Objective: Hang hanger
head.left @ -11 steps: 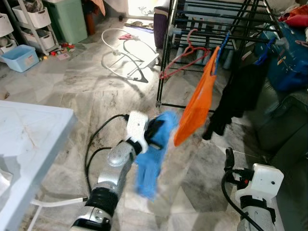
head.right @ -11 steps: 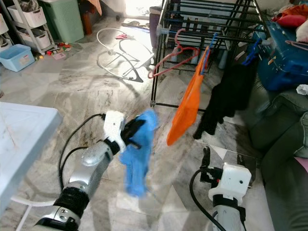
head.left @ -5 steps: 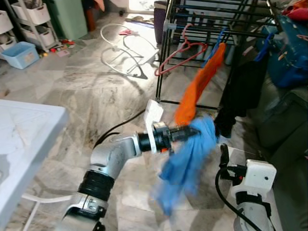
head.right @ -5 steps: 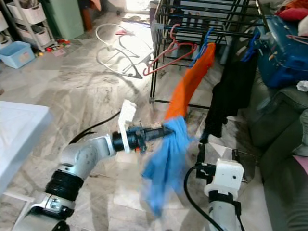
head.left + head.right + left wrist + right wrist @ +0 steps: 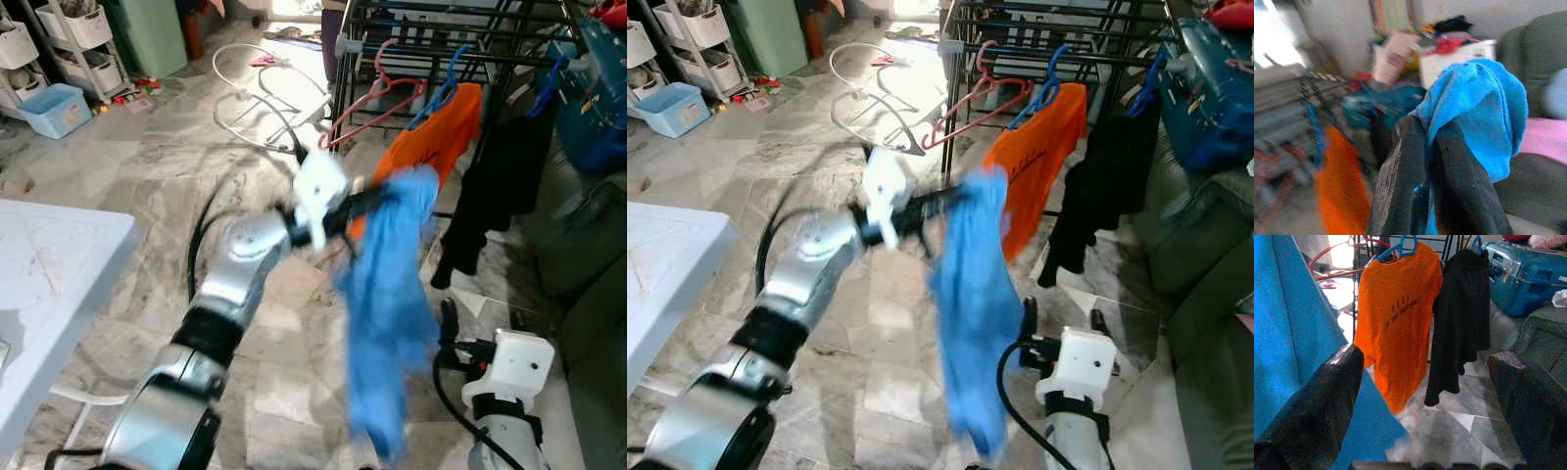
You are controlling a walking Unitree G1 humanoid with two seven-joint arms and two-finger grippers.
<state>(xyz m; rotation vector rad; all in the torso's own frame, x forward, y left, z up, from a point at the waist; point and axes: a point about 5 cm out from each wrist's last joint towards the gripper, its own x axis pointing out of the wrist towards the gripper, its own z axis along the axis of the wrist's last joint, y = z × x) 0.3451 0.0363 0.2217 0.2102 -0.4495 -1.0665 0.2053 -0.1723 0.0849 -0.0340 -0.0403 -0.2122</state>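
A white plastic tabletop sits near left. Far left stand a light-blue plastic bin and a green cabinet. A grey sofa lies right.

Silver left arm with black elbow band, white wrist housing, black cable; right arm alike, black fingers.

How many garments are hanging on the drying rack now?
2: an orange T-shirt on a blue hanger and, beside it, a black garment. The left gripper holds a blue garment, not yet hung. More could be hidden behind it.
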